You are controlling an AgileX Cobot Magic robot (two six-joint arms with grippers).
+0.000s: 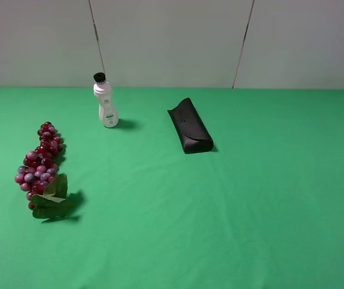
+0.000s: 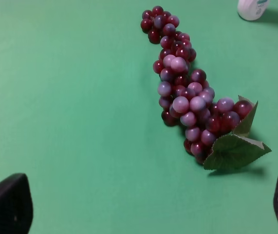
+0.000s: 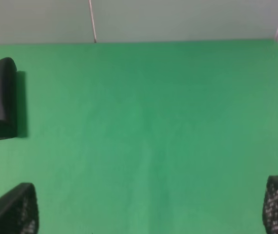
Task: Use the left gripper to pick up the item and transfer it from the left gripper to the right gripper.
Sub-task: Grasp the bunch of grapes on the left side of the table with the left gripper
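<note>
The bunch of red-purple grapes with green leaves lies on the green table at the left of the exterior high view. It also shows in the left wrist view, lying flat ahead of my left gripper. That gripper is open and empty, with only its two black fingertips showing, set wide apart and clear of the grapes. My right gripper is open and empty too, its mesh-textured fingertips over bare green cloth. Neither arm shows in the exterior high view.
A white bottle with a black cap stands behind the grapes; its base shows in the left wrist view. A black oblong glasses case lies near the middle back, and its end shows in the right wrist view. A grey wall bounds the table's far edge.
</note>
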